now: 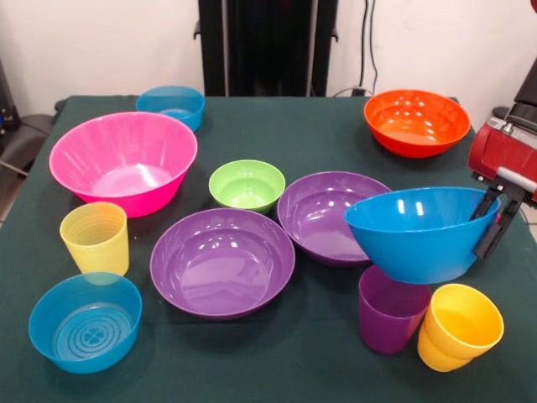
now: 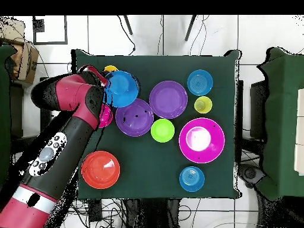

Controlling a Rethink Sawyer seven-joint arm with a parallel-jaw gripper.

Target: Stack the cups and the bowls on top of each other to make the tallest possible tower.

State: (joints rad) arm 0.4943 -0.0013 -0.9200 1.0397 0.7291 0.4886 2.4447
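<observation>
A glossy blue bowl (image 1: 419, 233) hangs tilted above the purple cup (image 1: 390, 309) and stacked yellow-orange cups (image 1: 459, 327).

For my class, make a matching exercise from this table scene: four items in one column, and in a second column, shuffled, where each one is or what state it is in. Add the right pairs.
Items
1. blue bowl
2. green bowl
3. orange bowl
4. ribbed yellow cup

Places or states
A. alone near a far corner of the table
B. held up by its rim in the gripper
C. standing in front of the pink bowl
D. between the pink bowl and a purple bowl

Pairs: 1-B, 2-D, 3-A, 4-C
</observation>
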